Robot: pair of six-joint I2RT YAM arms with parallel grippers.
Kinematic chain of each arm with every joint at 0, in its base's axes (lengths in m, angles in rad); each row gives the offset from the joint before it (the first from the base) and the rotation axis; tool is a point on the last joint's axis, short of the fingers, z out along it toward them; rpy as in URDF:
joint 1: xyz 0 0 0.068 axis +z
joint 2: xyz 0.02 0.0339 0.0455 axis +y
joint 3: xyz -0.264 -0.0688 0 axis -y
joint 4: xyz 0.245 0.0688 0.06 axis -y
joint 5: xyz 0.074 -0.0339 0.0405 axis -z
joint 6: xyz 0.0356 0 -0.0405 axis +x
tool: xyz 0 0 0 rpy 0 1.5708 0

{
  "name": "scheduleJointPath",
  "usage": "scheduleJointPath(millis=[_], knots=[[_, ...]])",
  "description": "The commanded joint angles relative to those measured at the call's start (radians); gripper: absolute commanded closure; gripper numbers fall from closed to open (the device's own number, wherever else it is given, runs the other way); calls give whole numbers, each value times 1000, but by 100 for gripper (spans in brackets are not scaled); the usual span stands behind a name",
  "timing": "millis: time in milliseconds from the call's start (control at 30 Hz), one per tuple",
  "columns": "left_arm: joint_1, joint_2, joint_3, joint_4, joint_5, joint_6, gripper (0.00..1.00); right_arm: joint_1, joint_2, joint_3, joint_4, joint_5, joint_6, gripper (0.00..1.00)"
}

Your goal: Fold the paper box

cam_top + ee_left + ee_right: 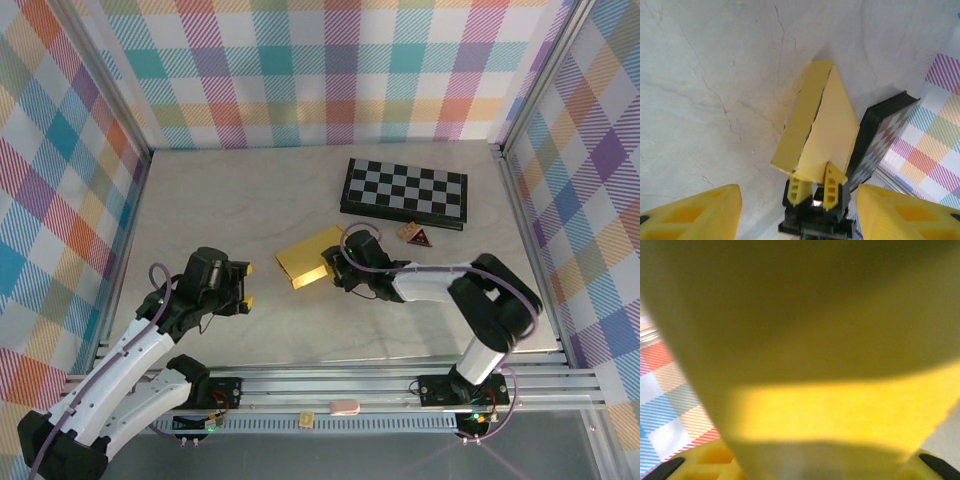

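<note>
The paper box (308, 255) is a mustard-yellow, partly folded piece lying mid-table, just in front of the checkered board. My right gripper (326, 268) is at its near right end, opening at the box's edge. In the left wrist view the box (827, 120) tilts up, with the right gripper's two yellow fingers parted at its lower edge. Yellow cardboard (815, 365) sits right against the right wrist camera. My left gripper (247, 285) is open a short way left of the box, touching nothing; its fingers (695, 215) frame the bottom corners.
The black-and-white checkered board (404, 190) lies behind and right of the box, and its edge (880, 135) shows in the left wrist view. A small triangular piece (413, 235) sits in front of the board. Plaid walls enclose the table on three sides.
</note>
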Motion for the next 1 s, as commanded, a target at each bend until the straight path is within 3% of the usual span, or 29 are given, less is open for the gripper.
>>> scheduleJointPath(millis=[0, 100, 300, 367, 400, 433, 500, 533, 700, 800, 900, 967], knots=[[22, -10, 14, -56, -7, 39, 39, -16, 91, -31, 253, -79, -57, 55], [36, -3, 32, -63, -15, 82, 39, -17, 42, -2, 11, -78, -60, 42], [62, 33, 107, -87, -31, 222, 39, -43, -148, 162, -747, -16, -96, 20], [70, 47, 151, -110, -49, 294, 38, -68, -190, 220, -922, -12, -160, 1], [75, 53, 177, -119, -61, 342, 37, -81, -217, 255, -996, 4, -221, 1], [81, 60, 206, -120, -68, 404, 29, -93, -245, 291, -1054, 30, -295, 1], [92, 71, 245, -93, -56, 538, 18, -108, -313, 340, -1113, 99, -454, 1], [95, 70, 249, -48, -40, 618, 0, -109, -357, 360, -1137, 158, -550, 1], [101, 62, 281, 44, -53, 932, 0, -108, -556, 420, -1293, 489, -887, 1], [101, 74, 318, -52, -208, 1041, 0, -117, -684, 349, -1302, 769, -1006, 1], [101, 79, 318, -137, -437, 1070, 0, -158, -857, 113, -1049, 867, -1289, 1], [101, 69, 286, -148, -563, 1094, 0, -184, -985, -35, -909, 882, -1368, 1]])
